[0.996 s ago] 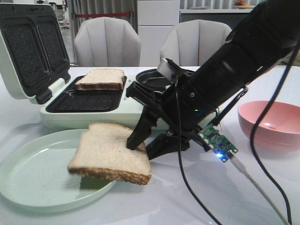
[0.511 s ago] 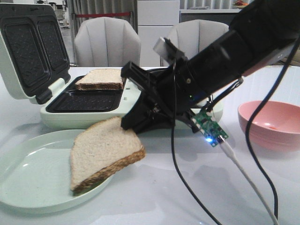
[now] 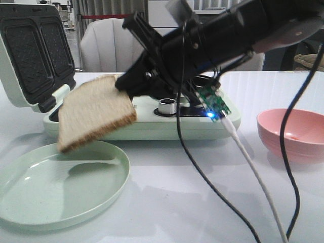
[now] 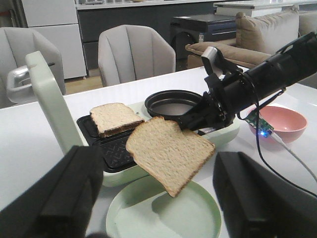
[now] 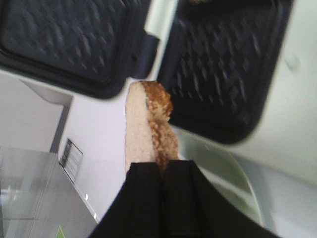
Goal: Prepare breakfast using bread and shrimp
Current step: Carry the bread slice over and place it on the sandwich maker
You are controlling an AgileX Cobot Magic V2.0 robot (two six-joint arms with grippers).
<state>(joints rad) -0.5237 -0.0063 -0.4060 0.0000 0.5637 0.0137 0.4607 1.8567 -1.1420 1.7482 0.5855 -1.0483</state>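
My right gripper [image 3: 123, 84] is shut on one edge of a bread slice [image 3: 96, 114]. It holds the slice tilted in the air, above the pale green plate [image 3: 55, 202] and in front of the open sandwich maker [image 3: 152, 126]. The right wrist view shows the fingers [image 5: 143, 183] pinching the slice's crust [image 5: 157, 121]. The held slice [image 4: 168, 153] also shows in the left wrist view, with the second slice [image 4: 116, 118] lying in the maker's far tray. My left gripper [image 4: 158, 198] is open and empty, back from the plate [image 4: 148, 218]. I cannot make out the shrimp.
The maker's lid [image 3: 30, 50] stands open at the left, and a round black pan [image 4: 173, 101] sits on its right side. A pink bowl [image 3: 291, 131] stands at the right. My right arm's cables [image 3: 253, 167] hang down to the table.
My right gripper has lifted the bread slice off the plate and carried it up and to the left, toward the sandwich maker. The plate now holds nothing.
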